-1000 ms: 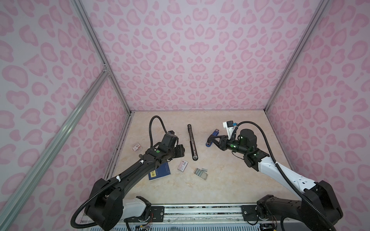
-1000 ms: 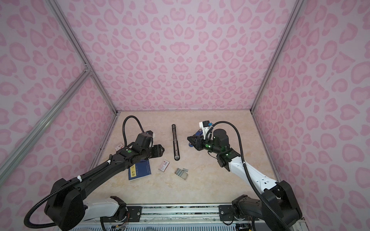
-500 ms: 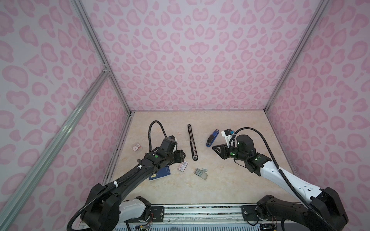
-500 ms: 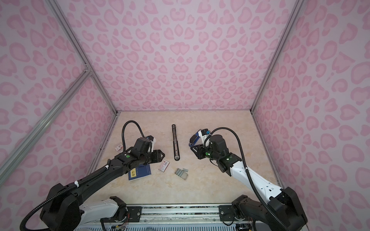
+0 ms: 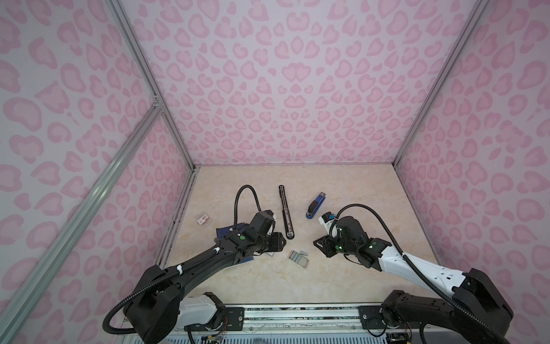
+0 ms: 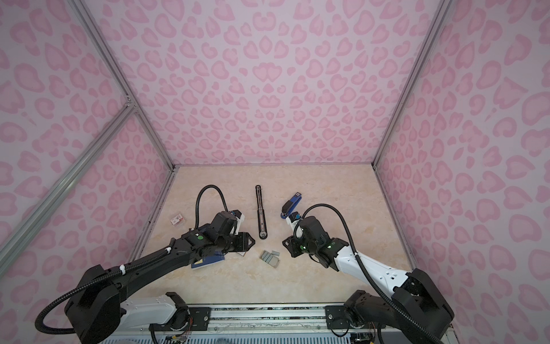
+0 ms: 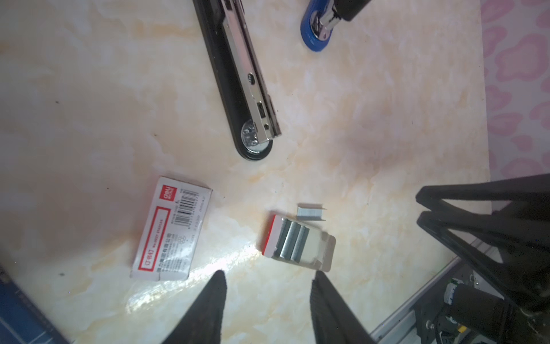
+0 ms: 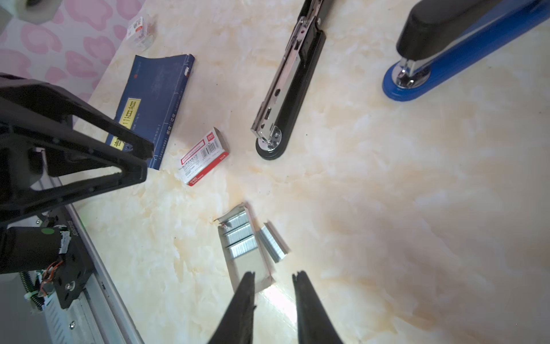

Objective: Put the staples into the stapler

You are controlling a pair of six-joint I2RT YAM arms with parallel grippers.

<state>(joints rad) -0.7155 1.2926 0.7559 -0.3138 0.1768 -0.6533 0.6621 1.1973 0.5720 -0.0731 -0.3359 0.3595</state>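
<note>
The long black stapler [image 5: 286, 213] lies opened flat, silver channel up, presumably to take a strip, and the staples [image 7: 293, 241], thin grey metal strips on a flattened cardboard tray [image 7: 323, 253], lie on the table [image 5: 342, 277] between my arms, near that stapler's front end. My left gripper [image 7: 268, 286] hovers near the tray, jaws well apart and empty; my right gripper [image 8: 273, 280] faces it, jaws narrowly parted, also empty. I count four strips, three side by side on the tray and one loose strip [image 8: 272, 242] beside it, and two staplers, the second a closed blue stapler [image 5: 315, 205].
</note>
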